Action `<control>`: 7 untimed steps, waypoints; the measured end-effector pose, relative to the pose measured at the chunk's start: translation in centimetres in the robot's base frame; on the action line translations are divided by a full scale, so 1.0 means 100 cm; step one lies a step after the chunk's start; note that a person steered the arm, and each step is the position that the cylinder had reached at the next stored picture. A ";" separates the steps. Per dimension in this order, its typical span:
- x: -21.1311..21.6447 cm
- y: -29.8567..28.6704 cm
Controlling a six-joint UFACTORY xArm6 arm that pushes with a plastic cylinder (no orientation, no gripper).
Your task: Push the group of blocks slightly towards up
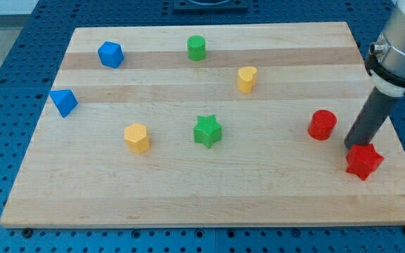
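Observation:
My tip (351, 145) is at the view's right, just above the red star (364, 161) and touching or nearly touching its upper left edge. The red cylinder (322, 124) stands a little to the tip's left. A green star (207, 131) sits mid-board with a yellow hexagon block (137, 137) to its left. A yellow heart block (246, 79) is up and right of the green star. A green cylinder (197, 48) is near the top. A blue cube is top left and a blue triangular block (63, 102) is at the left edge.
The wooden board (209, 200) lies on a blue perforated table (5, 42). The arm's grey body (401, 42) hangs over the board's right edge at the view's top right.

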State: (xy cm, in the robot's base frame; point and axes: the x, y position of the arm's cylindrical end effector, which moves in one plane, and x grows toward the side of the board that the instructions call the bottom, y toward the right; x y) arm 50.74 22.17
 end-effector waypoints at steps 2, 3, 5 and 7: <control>0.037 0.003; 0.037 0.003; -0.058 0.009; -0.112 -0.043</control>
State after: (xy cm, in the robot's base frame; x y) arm 39.49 17.86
